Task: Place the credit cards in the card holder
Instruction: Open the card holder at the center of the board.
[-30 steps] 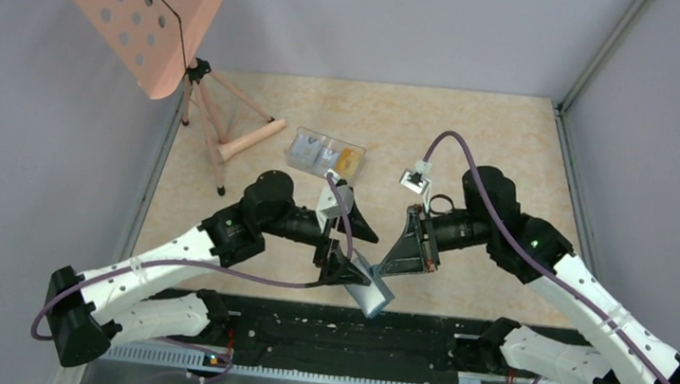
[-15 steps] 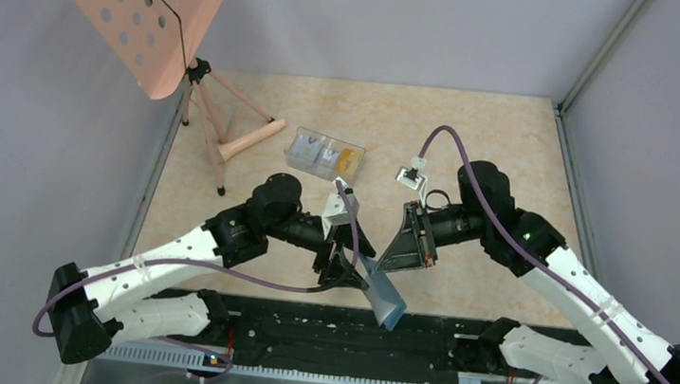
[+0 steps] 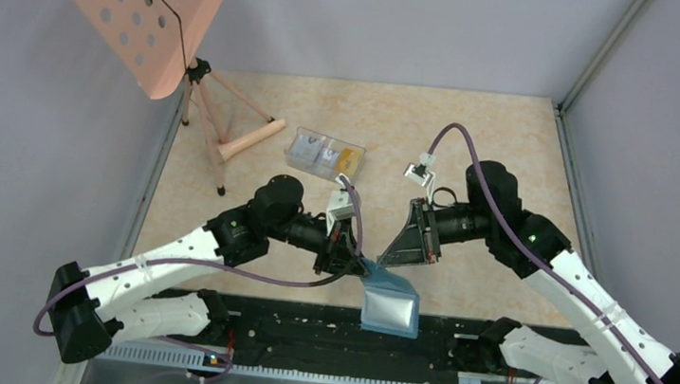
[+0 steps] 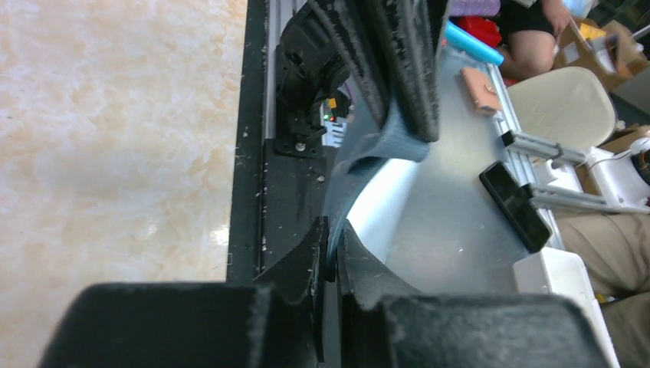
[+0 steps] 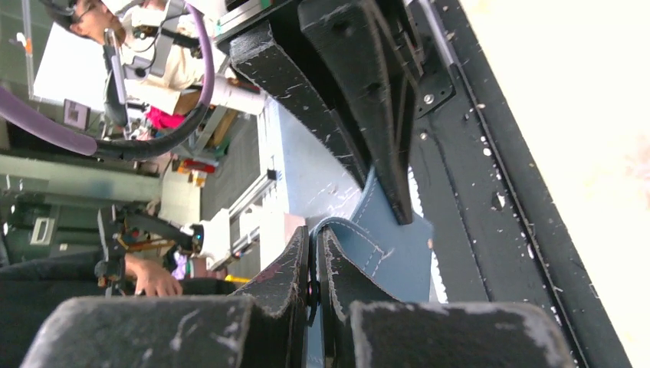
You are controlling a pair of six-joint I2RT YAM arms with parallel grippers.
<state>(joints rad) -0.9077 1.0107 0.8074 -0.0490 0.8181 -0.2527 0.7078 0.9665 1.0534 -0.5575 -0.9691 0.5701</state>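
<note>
The left gripper (image 3: 364, 265) is pinching the upper left corner of the card holder (image 3: 391, 304), and in its own wrist view its two fingers (image 4: 306, 261) are pressing together on the thin edge of the teal material. The right gripper (image 3: 388, 263) is closed on the same top edge just beside it, and its wrist view shows its fingers (image 5: 341, 272) clamping a stitched blue flap. Between the two grippers the card holder is hanging open and off the surface, with its paler inner face turned upward toward the overhead camera and its lower edge dangling over the black strip (image 3: 284, 324) that is running along the near edge of the desk (image 3: 485, 140). The credit cards (image 3: 347, 161) are lying well apart from it, inside a clear plastic box (image 3: 325, 155) that is sitting farther back on the desk, the orange-yellow one at the right end and whitish ones beside it. The desk top is showing a beige, marbled pattern. At the back left a pink perforated music stand (image 3: 136, 9) is standing on tripod legs, tilting over the corner. Plain grey walls (image 3: 383, 20) are enclosing the desk on three sides. Past the near edge, the left wrist view is showing a dark phone (image 4: 515, 203) lying on a grey surface (image 4: 452, 238).
</note>
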